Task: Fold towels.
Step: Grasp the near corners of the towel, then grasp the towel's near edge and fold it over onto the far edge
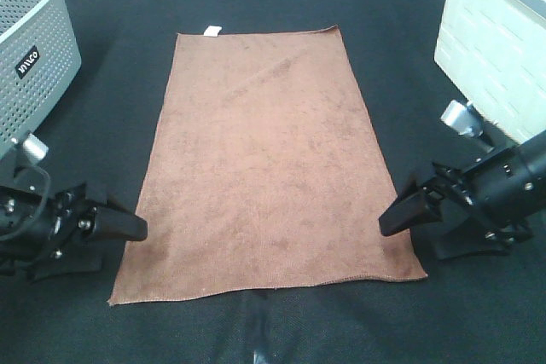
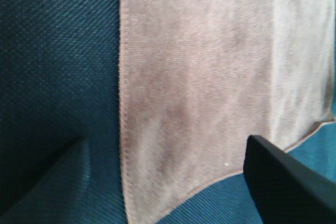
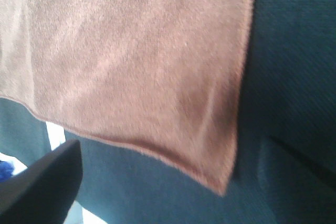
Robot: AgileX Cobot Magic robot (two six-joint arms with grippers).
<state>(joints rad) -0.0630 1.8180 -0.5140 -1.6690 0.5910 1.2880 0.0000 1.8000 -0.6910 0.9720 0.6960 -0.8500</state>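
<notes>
The reddish-brown towel (image 1: 264,159) lies flat and unfolded on the black table, its long side running away from me. Its small white tag (image 1: 212,31) is on the far short edge. My left gripper (image 1: 136,228) rests low at the towel's near-left corner, jaws open and holding nothing. The left wrist view shows the towel's hem (image 2: 122,129) between the spread fingers (image 2: 278,177). My right gripper (image 1: 390,221) sits at the near-right edge, open and empty. The right wrist view shows the towel's near-right corner (image 3: 223,182) and two dark fingers (image 3: 47,182).
A grey perforated basket (image 1: 34,40) stands at the far left. A white box (image 1: 490,49) stands at the far right. The black table cloth (image 1: 401,40) surrounds the towel on all sides.
</notes>
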